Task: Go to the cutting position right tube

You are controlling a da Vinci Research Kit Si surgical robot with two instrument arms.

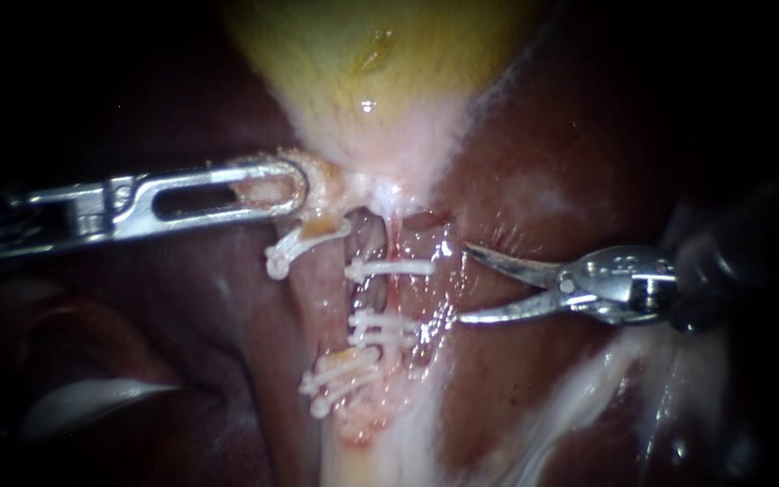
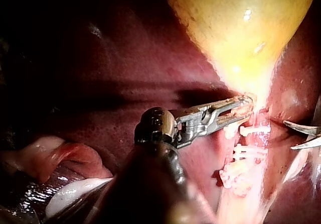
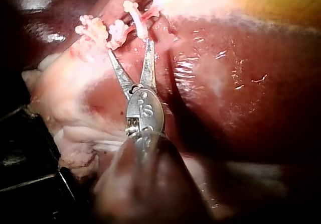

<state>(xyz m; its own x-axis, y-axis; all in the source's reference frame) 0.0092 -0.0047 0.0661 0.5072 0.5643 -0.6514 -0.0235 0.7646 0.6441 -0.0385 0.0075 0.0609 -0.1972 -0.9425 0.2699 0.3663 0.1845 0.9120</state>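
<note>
The liver (image 1: 588, 135) underlies both instruments. The gallbladder (image 1: 380, 54) has its neck clamped in the left instrument (image 1: 295, 185). The right instrument (image 1: 463, 283) has its blades spread, holding nothing. The right tube (image 1: 400, 293) lies just ahead of their tips, between two clips (image 1: 389, 268).

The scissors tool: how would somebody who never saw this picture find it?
Start at the big yellow gallbladder up top in the endoscope view and follow it down to the white clips. Beside them, from the right edge, comes the right instrument. Unlike the left instrument, whose long slotted jaws grip tissue, it ends in two thin, curved blades, open.
</note>
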